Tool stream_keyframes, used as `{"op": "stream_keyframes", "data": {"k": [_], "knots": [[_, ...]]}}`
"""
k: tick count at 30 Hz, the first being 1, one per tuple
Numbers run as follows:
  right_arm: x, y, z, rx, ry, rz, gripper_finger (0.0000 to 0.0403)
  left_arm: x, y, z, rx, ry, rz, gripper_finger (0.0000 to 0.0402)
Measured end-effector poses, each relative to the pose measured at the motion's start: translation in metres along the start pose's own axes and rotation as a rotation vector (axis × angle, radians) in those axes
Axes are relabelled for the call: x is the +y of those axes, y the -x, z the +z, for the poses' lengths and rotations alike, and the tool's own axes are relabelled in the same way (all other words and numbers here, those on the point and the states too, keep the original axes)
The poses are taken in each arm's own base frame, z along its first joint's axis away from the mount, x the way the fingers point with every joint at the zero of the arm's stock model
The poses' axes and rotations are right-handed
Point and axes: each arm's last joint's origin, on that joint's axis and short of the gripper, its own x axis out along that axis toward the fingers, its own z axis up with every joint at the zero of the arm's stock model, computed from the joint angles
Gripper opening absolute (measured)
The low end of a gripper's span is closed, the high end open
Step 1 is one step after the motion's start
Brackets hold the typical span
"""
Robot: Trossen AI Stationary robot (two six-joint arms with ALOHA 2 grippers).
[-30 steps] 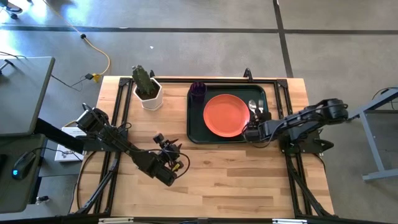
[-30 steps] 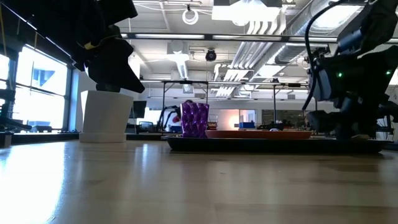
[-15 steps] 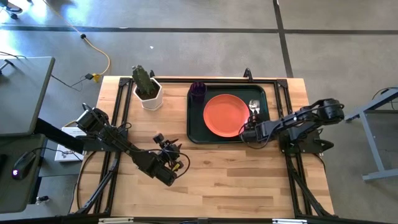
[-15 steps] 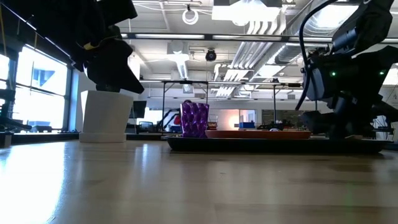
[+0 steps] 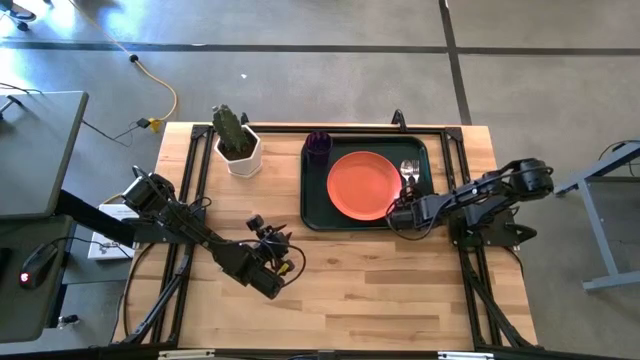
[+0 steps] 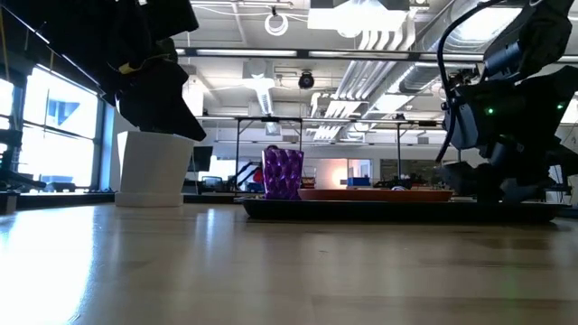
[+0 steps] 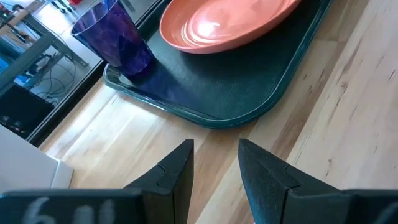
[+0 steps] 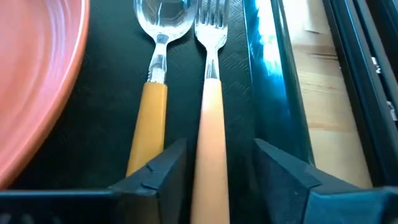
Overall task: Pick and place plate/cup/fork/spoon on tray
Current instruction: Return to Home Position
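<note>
Right wrist view | right gripper (image 8: 214, 171) parted, fork (image 8: 211, 118) lying between fingers on tray (image 8: 273, 93), spoon (image 8: 155, 93) just beside | lift straight off, avoid dragging handle | left gripper (image 7: 214, 165) parted, idle near tray.

Light wooden table (image 5: 400, 290), plank top, black metal rails along left, right and far edges. Directly on it: dark green tray (image 5: 312, 200) at far right-centre, long side parallel to the far edge, rim raised. White pot with green cactus (image 5: 238, 150) stands upright at far left, near the tray's left end but apart from it. In the low view the pot (image 6: 155, 169) sits left of the tray (image 6: 397, 209), both flat on the wood. Left wrist view shows the tray's rounded corner (image 7: 236, 112) resting on bare boards (image 7: 348, 124). Near half of the tabletop is bare wood.
</note>
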Motion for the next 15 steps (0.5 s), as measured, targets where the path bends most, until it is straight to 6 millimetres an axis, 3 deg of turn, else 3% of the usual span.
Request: {"op": "stream_keyframes", "data": {"k": [6,15], "knots": [[0.006,0.024,0.005,-0.057,0.087,0.019,0.0193,-0.001,0.003,-0.002,-0.013,-0.014,0.001,0.0118],[0.017,0.092,0.011,-0.248,0.276,0.249,0.0186,-0.005,0.019,-0.006,-0.128,-0.040,0.025,0.0117]]}}
